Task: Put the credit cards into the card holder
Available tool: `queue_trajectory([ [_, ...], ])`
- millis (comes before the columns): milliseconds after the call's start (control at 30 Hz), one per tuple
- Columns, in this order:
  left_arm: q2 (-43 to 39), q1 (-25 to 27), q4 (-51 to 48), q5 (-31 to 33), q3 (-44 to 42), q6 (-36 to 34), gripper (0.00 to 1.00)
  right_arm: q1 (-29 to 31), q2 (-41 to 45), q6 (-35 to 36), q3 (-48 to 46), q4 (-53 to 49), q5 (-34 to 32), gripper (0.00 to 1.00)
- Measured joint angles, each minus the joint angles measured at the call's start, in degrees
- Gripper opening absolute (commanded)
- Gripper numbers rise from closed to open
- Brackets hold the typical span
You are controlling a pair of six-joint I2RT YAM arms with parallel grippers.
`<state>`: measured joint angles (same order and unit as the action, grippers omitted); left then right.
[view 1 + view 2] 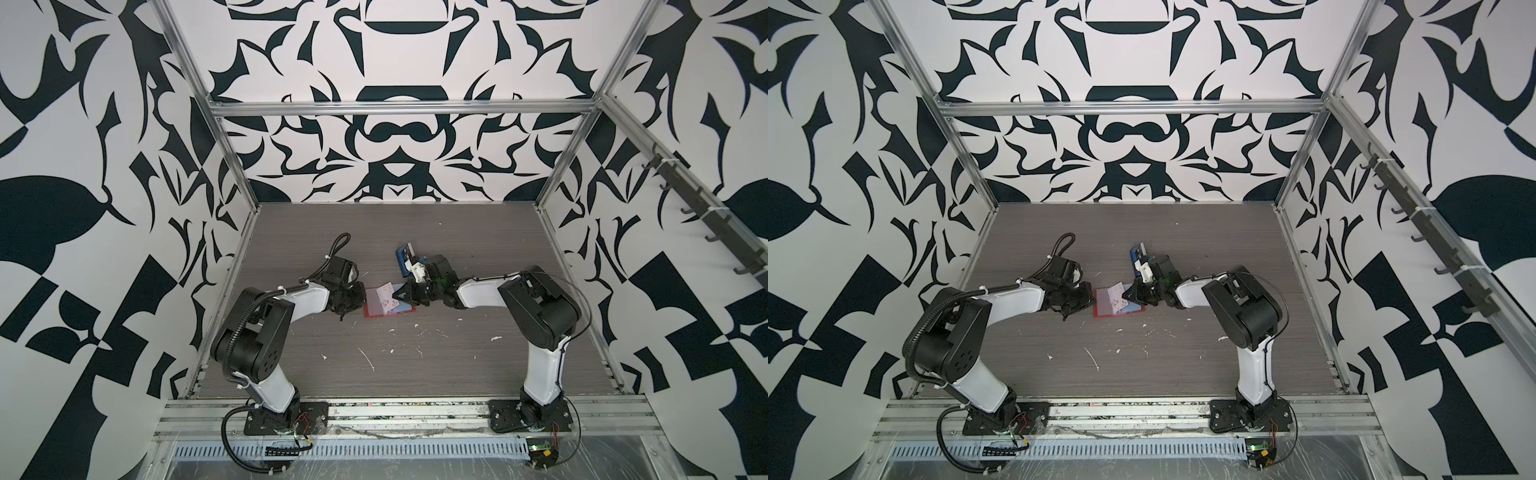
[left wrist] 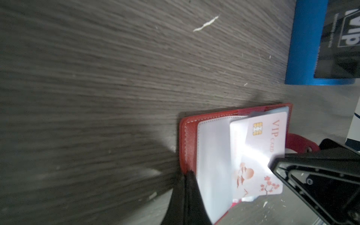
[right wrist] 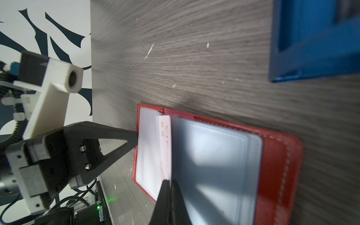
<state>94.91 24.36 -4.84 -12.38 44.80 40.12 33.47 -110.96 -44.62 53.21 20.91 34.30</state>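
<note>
Right wrist view is showing the right gripper (image 3: 169, 182) pinching the white card (image 3: 165, 148), which is standing edge-on inside the open card holder (image 3: 276, 165). The holder is lying mid-table (image 1: 457, 353), between both arms. The left gripper (image 3: 136, 140) is pinching the holder's left edge. Whether the card is sitting in a sleeve is hard to tell. The blue rack (image 2: 303, 48), near the holder on its far side, is holding a dark card (image 2: 342, 39).

Blue rack (image 1: 400, 254) on grey wood-grain table (image 1: 415, 374), white flecks (image 1: 366, 358), patterned walls (image 1: 83, 166).
</note>
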Motion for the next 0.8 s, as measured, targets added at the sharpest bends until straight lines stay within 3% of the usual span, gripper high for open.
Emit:
queue_trajectory([
  [800, -0.1, 0.5, 1.2, 0.7, -0.5, 1.0, 0.00, 2.0, 0.0, -4.6, -3.0, 6.8, -1.8, 0.00],
])
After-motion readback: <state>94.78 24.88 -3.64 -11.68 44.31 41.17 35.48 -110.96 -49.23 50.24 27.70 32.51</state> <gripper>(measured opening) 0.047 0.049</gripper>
